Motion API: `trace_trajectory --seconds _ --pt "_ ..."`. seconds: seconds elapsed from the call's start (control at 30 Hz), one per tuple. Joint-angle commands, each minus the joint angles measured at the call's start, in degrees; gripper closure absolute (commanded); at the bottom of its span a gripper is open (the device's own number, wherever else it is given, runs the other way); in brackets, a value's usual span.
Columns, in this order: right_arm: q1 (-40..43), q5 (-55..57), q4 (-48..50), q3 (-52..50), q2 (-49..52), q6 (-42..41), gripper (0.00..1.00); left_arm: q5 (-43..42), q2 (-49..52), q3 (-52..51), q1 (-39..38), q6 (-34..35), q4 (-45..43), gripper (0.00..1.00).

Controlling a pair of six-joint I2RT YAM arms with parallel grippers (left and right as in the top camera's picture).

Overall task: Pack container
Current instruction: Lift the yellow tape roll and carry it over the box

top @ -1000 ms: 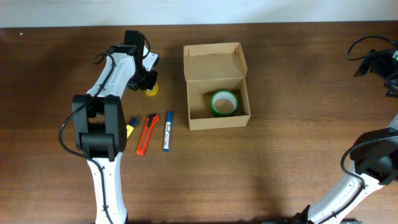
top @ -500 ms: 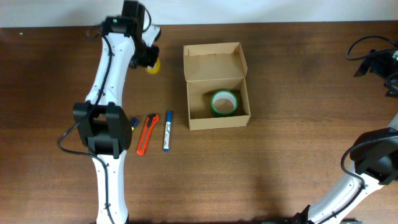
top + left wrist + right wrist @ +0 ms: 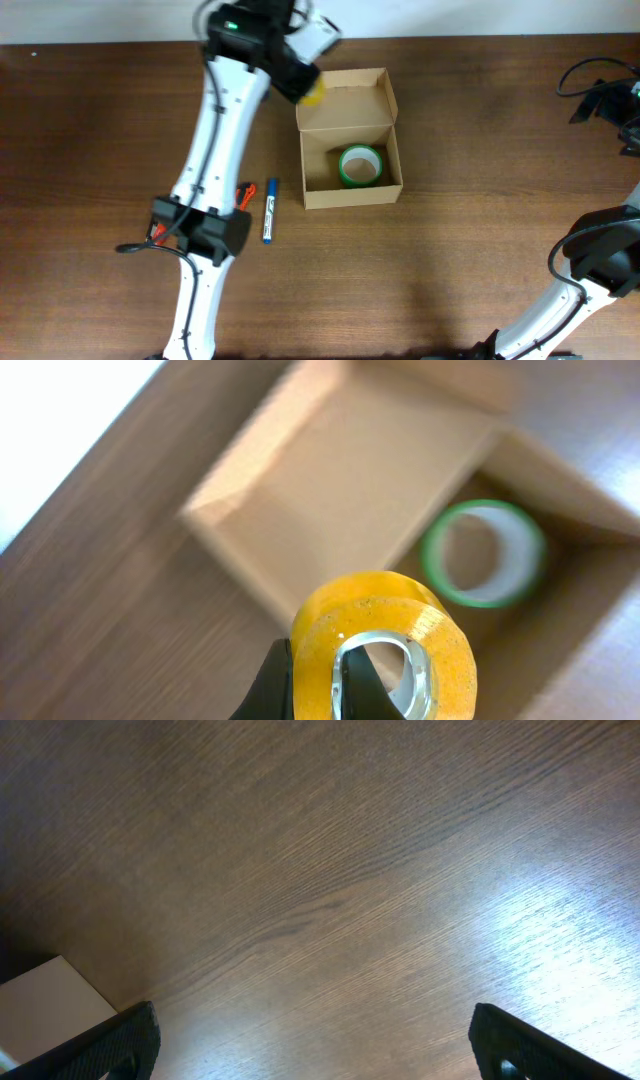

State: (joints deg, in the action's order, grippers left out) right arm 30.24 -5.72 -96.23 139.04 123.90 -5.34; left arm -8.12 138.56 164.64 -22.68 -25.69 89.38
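Note:
The container (image 3: 345, 100) is an open brown cardboard box at the table's middle back, its lid flap folded away toward the wall. A green tape roll (image 3: 361, 165) lies flat inside it. My left gripper (image 3: 303, 82) hangs above the lid's left corner, shut on a yellow tape roll (image 3: 314, 93). In the left wrist view one finger is outside the yellow tape roll (image 3: 420, 630) and one inside its core, the left gripper (image 3: 318, 685) pinching the wall; below are the container (image 3: 340, 470) and green tape roll (image 3: 484, 552). My right gripper (image 3: 315, 1050) stands open over bare wood.
A blue marker (image 3: 269, 210) lies left of the box's front corner. An orange cutter (image 3: 243, 190) beside it is mostly hidden under my left arm. The right arm's wrist (image 3: 612, 98) sits at the far right edge. A corner of the box shows in the right wrist view.
My left gripper has lifted the yellow tape roll from the table left of the box and carried it right and back, over the lid's left corner. The right arm has not moved.

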Motion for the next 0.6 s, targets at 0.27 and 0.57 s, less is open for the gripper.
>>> trace_trajectory --seconds 0.27,0.57 --pt "-0.2 -0.7 0.0 0.0 -1.7 0.5 0.00 1.5 -5.6 -10.8 -10.0 -3.4 -1.7 0.98" --pt "-0.2 -0.8 0.0 0.0 -1.7 0.5 0.01 5.5 -5.8 -27.6 -11.5 -3.8 -7.7 0.99"
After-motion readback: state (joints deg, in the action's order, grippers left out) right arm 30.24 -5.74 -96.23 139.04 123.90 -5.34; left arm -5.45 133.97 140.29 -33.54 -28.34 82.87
